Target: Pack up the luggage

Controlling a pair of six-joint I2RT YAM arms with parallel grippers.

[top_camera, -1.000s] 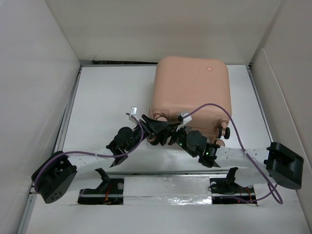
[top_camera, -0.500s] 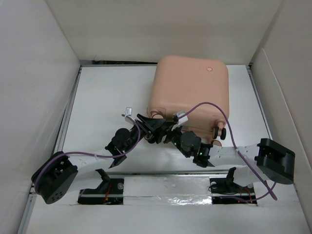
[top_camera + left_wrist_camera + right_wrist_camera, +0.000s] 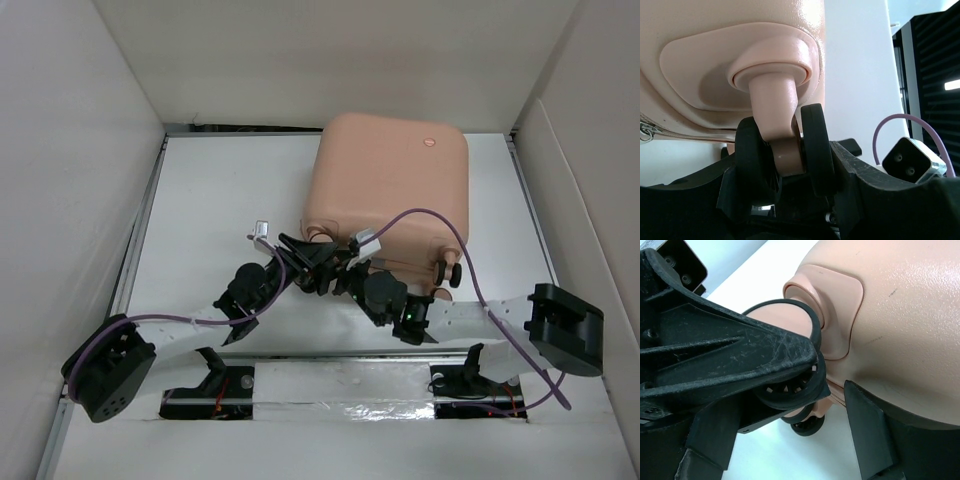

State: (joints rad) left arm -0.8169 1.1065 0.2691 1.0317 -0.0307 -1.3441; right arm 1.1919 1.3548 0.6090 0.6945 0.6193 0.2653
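Note:
The salmon-pink luggage [image 3: 390, 185] lies shut on the white table, its round button mark [image 3: 430, 141] at the far right. My left gripper [image 3: 308, 262] is at its near left corner, shut on a black-and-pink caster wheel [image 3: 815, 145], with the pink stem above it on the shell [image 3: 740, 40]. My right gripper [image 3: 345, 272] is close beside it at the same corner. In the right wrist view its jaws [image 3: 790, 440] stand wide apart around that wheel [image 3: 790, 390], next to the shell [image 3: 900, 315]. The lining is hidden.
A second pair of casters [image 3: 447, 272] sticks out at the luggage's near right corner. White walls enclose the table on the left [image 3: 70, 200], back and right. Purple cables [image 3: 440, 220] loop over both arms. The left gripper's finger [image 3: 730, 355] crowds the right wrist view.
My right arm has shifted slightly left, its gripper staying close to the near left corner and the left gripper. The left gripper and the luggage have hardly moved.

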